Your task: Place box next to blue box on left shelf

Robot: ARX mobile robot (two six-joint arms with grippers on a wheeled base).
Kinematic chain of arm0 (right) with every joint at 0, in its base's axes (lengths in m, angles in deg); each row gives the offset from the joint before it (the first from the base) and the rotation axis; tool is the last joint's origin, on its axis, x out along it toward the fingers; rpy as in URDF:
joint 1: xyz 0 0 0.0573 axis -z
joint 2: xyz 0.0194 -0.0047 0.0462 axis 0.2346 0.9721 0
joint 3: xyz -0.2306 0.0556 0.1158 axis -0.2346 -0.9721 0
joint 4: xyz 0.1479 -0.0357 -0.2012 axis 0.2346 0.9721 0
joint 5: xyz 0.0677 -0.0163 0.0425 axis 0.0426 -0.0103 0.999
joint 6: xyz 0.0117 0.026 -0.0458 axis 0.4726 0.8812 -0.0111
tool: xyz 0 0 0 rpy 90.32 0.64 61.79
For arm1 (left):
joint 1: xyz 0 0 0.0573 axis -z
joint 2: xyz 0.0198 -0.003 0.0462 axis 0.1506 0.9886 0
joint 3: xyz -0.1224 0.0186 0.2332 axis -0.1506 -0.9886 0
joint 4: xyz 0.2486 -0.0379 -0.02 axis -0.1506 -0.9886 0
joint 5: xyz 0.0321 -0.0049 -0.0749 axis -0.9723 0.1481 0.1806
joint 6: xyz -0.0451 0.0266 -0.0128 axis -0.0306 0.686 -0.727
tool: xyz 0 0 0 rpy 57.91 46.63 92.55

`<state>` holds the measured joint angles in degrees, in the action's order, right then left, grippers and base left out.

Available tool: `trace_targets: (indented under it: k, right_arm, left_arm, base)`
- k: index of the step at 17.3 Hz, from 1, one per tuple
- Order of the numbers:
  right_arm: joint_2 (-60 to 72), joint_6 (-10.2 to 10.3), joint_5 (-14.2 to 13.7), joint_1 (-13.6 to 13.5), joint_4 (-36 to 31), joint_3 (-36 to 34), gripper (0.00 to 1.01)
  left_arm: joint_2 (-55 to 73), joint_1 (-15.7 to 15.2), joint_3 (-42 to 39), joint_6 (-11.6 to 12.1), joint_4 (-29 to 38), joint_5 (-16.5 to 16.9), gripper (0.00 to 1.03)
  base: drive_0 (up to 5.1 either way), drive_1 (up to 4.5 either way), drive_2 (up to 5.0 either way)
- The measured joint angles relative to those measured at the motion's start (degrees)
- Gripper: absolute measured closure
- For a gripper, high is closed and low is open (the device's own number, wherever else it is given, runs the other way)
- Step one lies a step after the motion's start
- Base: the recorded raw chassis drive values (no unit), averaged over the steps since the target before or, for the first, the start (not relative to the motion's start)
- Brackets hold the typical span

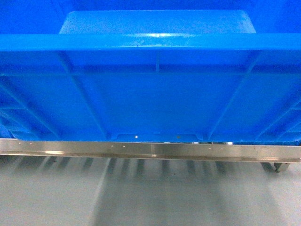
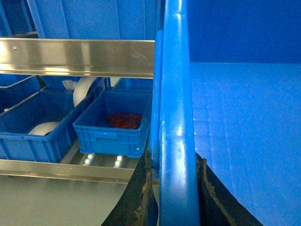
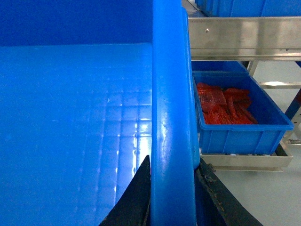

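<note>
Holding the large bright-blue ribbed plastic crate (image 1: 155, 89) by its thick rolled rim, we have both grippers clamped on it: the left gripper (image 2: 175, 188) has its dark fingers (image 2: 141, 197) pressed either side of the crate's left rim, and the right gripper (image 3: 171, 188) pinches the crate's right rim the same way, one dark finger inside the wall and one outside; from the head camera the crate fills nearly the whole view, its ribbed outer wall facing us and its smooth pale floor visible beyond the near rim; just under the crate runs a shiny steel front rail of the rack (image 1: 150, 151), and whether the crate's bottom touches it we cannot tell; below that rail lies grey floor (image 1: 150, 197); to the left of the crate, on a lower level of the rack, a small blue bin with red contents (image 2: 115, 125) sits on white rollers (image 2: 89, 159), beside another blue bin holding white round objects (image 2: 33, 129); to the right of the crate, a blue bin filled with red items (image 3: 240, 117) rests on a lower steel shelf
</note>
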<state>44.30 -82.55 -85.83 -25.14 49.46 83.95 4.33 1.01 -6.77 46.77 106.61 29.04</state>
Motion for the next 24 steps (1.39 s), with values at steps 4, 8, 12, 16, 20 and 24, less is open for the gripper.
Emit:
trace_targets:
  k: [4,8,12,16,20,24]
  right_arm:
    - [0.0,0.0,0.0,0.0,0.0,0.0,0.83]
    - [0.0,0.0,0.0,0.0,0.1,0.0,0.83]
    - [0.0,0.0,0.0,0.0,0.0,0.0,0.83]
    - [0.0,0.0,0.0,0.0,0.0,0.0,0.83]
    - [0.0,0.0,0.0,0.0,0.0,0.0,0.83]
    - [0.0,0.0,0.0,0.0,0.5,0.0,0.83]
  left_arm:
    - [0.0,0.0,0.0,0.0,-0.1,0.0,0.87]
    - [0.0,0.0,0.0,0.0,0.0,0.0,0.87]
    - [0.0,0.0,0.0,0.0,0.0,0.0,0.87]
    - [0.0,0.0,0.0,0.0,-0.1,0.0,0.87]
    - [0.0,0.0,0.0,0.0,0.0,0.0,0.87]
    - [0.0,0.0,0.0,0.0,-0.5,0.0,0.87]
  base:
    - [0.0,0.0,0.0]
    - [0.0,0.0,0.0]
    - [0.0,0.0,0.0]
    - [0.0,0.0,0.0]
    - [0.0,0.0,0.0]
    - [0.0,0.0,0.0]
